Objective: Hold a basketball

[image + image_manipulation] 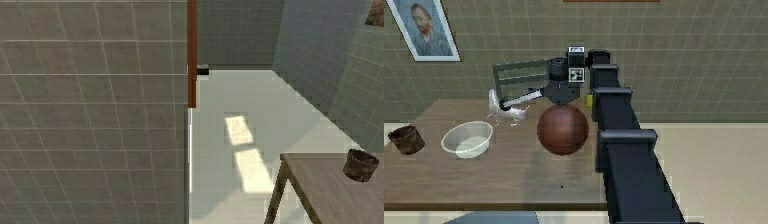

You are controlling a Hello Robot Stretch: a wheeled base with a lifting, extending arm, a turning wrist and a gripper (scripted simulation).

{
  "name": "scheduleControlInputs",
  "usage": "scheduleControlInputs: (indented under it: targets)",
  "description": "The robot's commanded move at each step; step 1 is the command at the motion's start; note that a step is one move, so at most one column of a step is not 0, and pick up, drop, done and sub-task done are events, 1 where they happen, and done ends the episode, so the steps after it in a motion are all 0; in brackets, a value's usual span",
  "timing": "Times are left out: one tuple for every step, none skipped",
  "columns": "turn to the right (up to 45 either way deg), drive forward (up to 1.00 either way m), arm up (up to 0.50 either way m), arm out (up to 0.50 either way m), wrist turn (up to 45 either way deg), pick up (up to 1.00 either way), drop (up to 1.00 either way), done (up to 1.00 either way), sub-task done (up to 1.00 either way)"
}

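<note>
The brown basketball (564,130) is in the middle of the picture, right below the pincer (554,92), with the bench (444,180) behind it, and I cannot tell if the pincer holds it.

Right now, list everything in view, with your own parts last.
ball: one, reddish brown, near the table's right end, by the gripper
table: one, brown wood, along the tiled wall
cup: one, dark brown, table's left end
bowl: one, white, between cup and ball
small white thing: one, behind the bowl
wire rack: one, dark, at the table's back by the wall
portrait: one, framed, on the wall, arm side view's upper left
door edge: one, brown, middle of the forward view
arm: one, dark, rising from the arm side view's bottom edge
gripper: one, dark, at the arm's end by the ball; cannot tell whether it holds anything
</note>
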Motion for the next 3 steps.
scheduleControlInputs:
  targets:
    - [0.0,0.00,0.00,0.00,36.0,0.00,0.00,0.00,0.00]
    - [0.0,0.00,-0.24,0.00,0.0,0.00,0.00,0.00,0.00]
    - [0.0,0.00,0.00,0.00,0.0,1.00,0.00,0.00,0.00]
